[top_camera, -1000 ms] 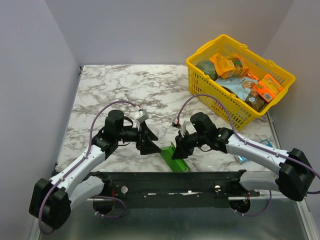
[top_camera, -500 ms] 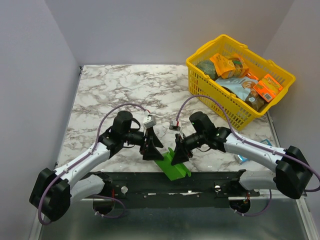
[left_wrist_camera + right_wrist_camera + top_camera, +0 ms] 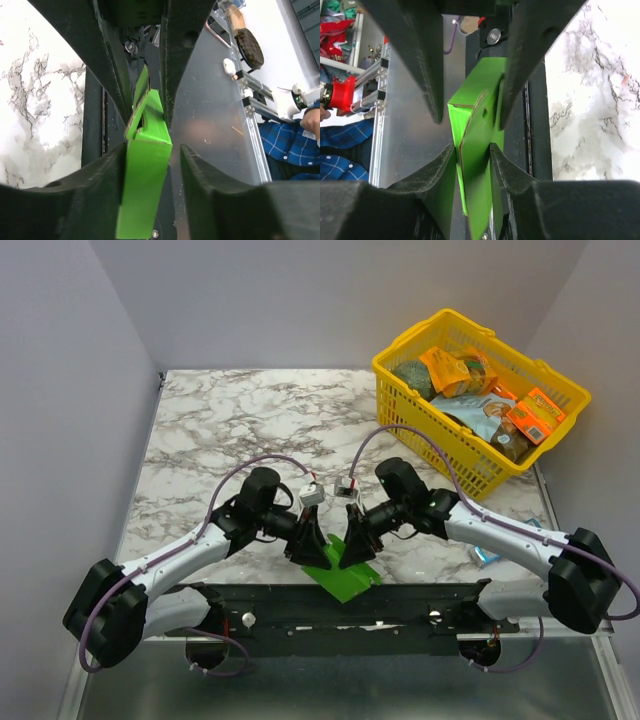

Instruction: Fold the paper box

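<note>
The paper box [image 3: 341, 577] is bright green card, partly folded, hanging over the black rail at the table's near edge. My right gripper [image 3: 357, 548] is shut on it from the right; in the right wrist view both pads press the green card [image 3: 475, 100] where the gripper [image 3: 472, 150] pinches it. My left gripper [image 3: 308, 542] has come in from the left and straddles the other end. In the left wrist view the box [image 3: 145, 185] rests against one finger [image 3: 100, 180] of that gripper [image 3: 151, 150], with a gap to the other finger [image 3: 200, 175].
A yellow basket [image 3: 440, 455] full of packets stands at the back right. A blue-and-white pack [image 3: 485, 556] lies by the right arm. The black rail [image 3: 420, 605] runs under the box. The marble table [image 3: 250, 420] stretches behind both arms.
My left gripper moved right to the box and its jaws narrowed round it. The right gripper rose slightly, still holding the box, which now lies flatter.
</note>
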